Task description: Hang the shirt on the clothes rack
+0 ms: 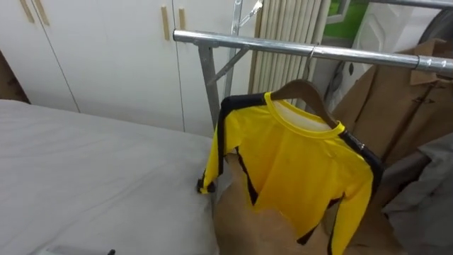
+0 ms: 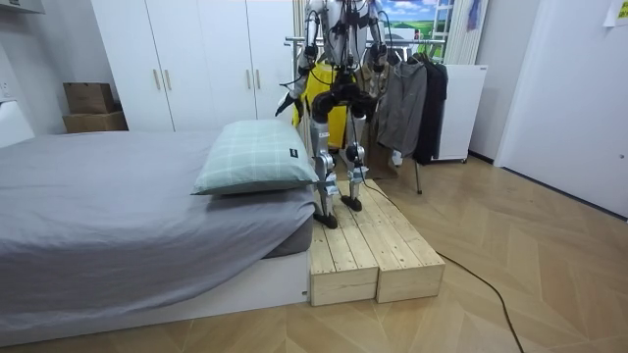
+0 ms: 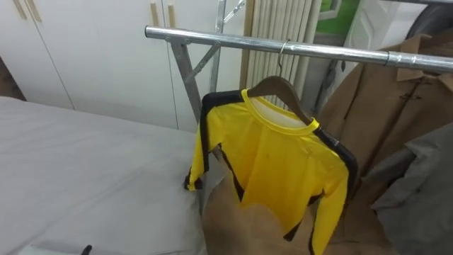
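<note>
- As far as these views show, the main step looks done: the yellow shirt [image 1: 297, 170] is on a wooden hanger [image 1: 301, 91], and the hanger's hook sits over the metal rail [image 1: 283, 44] of the clothes rack.
- The shirt hangs free below the rail. Its collar is seated on the hanger, and one dark-trimmed sleeve drops towards the edge of the bed [image 1: 85, 163], its cuff just beside the mattress corner.
- To the robot's right on the same rail you have a brown coat [image 1: 396, 106] and a grey garment [image 1: 432, 184], close to the shirt but not tangled with it.
- In the room view your robot stands upright on the wooden platform [image 2: 368, 250] next to the bed, facing the rack.
- The hands are small against the hanging clothes in the room view. The one on the image's left is open and holding nothing, but you cannot tell whether the other is open, closed or holding anything.
- What is left is probably small: check that the hook is fully over the rail.
- The bed carries a pillow [image 2: 257, 157]. You cannot tell from here whether more clothes are waiting to be hung.
</note>
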Tool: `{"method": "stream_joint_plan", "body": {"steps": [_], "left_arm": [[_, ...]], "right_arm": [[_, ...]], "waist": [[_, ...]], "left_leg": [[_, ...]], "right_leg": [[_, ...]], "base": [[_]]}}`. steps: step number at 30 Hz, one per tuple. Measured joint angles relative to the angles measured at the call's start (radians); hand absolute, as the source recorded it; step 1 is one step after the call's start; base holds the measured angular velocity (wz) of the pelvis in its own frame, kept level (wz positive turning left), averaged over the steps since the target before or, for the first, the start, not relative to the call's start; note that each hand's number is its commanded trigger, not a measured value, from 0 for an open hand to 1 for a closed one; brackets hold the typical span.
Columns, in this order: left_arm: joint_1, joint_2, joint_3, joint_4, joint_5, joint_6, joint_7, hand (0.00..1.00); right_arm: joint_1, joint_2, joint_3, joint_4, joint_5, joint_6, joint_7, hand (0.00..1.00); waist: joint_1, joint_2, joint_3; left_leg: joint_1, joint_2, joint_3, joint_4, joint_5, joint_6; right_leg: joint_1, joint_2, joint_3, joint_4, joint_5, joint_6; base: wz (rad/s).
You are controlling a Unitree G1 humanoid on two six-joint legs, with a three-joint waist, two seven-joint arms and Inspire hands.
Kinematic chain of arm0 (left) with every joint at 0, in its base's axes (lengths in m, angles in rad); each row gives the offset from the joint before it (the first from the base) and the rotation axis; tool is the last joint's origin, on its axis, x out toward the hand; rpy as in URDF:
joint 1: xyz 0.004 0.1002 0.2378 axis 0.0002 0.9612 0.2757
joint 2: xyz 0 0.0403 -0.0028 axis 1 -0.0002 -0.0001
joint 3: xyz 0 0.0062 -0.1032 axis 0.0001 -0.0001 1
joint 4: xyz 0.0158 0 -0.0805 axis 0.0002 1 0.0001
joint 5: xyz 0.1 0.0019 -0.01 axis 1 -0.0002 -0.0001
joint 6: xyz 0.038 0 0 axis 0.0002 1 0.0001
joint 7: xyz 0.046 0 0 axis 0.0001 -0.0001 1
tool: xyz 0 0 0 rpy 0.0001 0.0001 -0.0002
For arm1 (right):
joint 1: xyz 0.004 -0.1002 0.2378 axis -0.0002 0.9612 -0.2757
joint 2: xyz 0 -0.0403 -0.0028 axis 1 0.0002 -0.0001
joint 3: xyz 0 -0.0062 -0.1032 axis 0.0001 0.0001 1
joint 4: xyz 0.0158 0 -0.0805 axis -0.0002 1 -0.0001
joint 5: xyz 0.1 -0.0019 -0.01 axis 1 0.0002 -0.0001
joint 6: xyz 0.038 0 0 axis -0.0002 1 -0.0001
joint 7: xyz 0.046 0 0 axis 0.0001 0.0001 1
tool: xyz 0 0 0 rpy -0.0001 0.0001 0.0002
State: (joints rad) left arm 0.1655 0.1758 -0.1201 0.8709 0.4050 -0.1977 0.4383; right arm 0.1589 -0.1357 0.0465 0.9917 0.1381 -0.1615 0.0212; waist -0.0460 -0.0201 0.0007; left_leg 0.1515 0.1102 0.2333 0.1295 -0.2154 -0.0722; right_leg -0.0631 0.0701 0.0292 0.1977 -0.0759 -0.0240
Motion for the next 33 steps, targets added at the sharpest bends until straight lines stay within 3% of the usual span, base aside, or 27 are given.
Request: {"method": "stream_joint_plan", "body": {"steps": [3,9,18,27,33], "left_arm": [[0.003,-0.014,0.0,0.047,-0.003,0.0,-0.017,0.0],[0.007,-0.033,0.0,0.103,-0.021,0.0,-0.05,0.0],[-0.025,-0.04,0.039,0.21,-0.019,-0.005,-0.099,0.0],[-0.017,-0.046,0.107,0.207,-0.019,-0.003,-0.13,0.0],[-0.017,-0.046,0.121,0.209,-0.019,-0.003,-0.147,0.0]], "right_arm": [[0.003,0.018,0.003,0.048,0.018,0.001,0.033,0.0],[-0.006,0.017,0.008,0.112,0.052,0.01,0.067,0.0],[-0.022,0.012,0.006,0.193,0.176,0.033,0.124,0.0],[-0.001,0.014,-0.055,0.221,0.294,0.088,0.167,0.0],[-0.003,0.014,-0.068,0.242,0.308,0.099,0.178,0.0]], "waist": [[-0.003,-0.001,0.0025],[-0.003,0.005,0.0012],[-0.001,0.011,-0.0021],[-0.002,0.012,-0.0044],[0.0,0.013,-0.0098]], "left_leg": [[0.007,0.0,0.0,-0.002,0.0,0.0],[0.007,-0.001,-0.014,-0.013,-0.004,0.007],[0.004,0.0,-0.015,-0.014,-0.005,0.006],[0.02,0.0,-0.014,-0.018,-0.008,0.004],[0.019,0.0,-0.017,-0.018,-0.008,0.004]], "right_leg": [[0.01,0.0,0.0,-0.012,0.0,0.0],[0.011,0.002,-0.003,-0.012,0.002,-0.001],[0.009,0.003,-0.002,-0.015,0.003,0.0],[0.02,0.004,0.0,-0.015,0.002,0.002],[0.02,0.004,-0.004,-0.013,0.002,0.001]], "base": [[0.01],[0.02],[0.0],[-0.02],[0.0]]}}
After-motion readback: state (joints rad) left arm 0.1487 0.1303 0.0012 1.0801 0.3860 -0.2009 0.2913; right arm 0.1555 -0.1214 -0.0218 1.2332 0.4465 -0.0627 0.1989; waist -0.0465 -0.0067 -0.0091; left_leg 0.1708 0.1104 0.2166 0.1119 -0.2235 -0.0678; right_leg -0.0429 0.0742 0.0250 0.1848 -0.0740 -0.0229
